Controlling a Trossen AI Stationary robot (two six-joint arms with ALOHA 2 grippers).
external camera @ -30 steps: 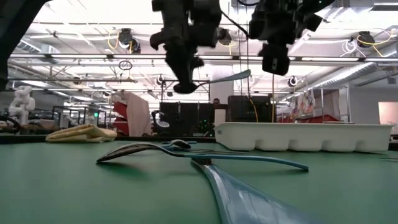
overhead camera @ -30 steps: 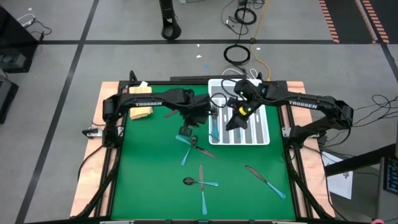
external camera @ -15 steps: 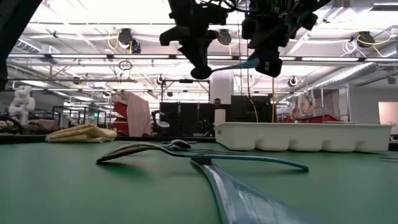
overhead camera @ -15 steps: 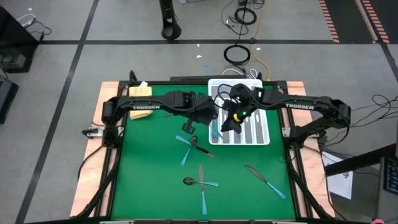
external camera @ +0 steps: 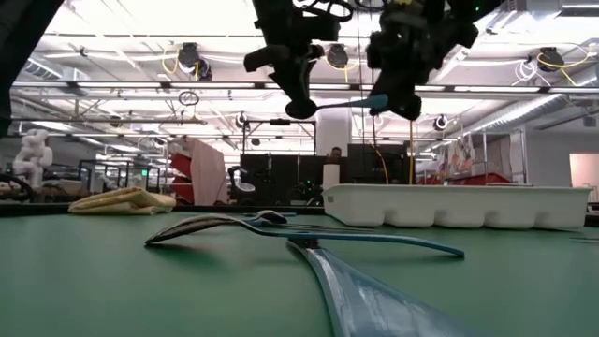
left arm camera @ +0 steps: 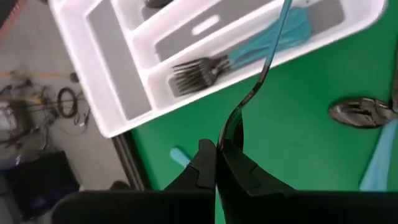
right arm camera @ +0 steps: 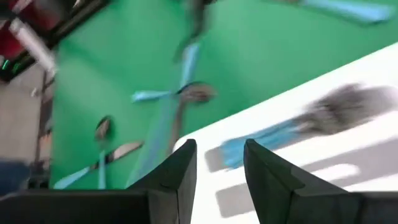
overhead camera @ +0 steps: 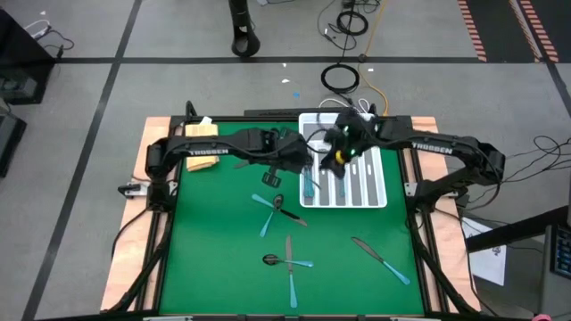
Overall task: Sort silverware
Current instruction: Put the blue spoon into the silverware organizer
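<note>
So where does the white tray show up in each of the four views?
High view: white tray right of centre, at the far side of the green mat.
Low view: long white box right of centre.
Left wrist view: across the top, a fork in one compartment.
Right wrist view: lower right, blurred.
Shared landmark: the green mat under it.
</note>
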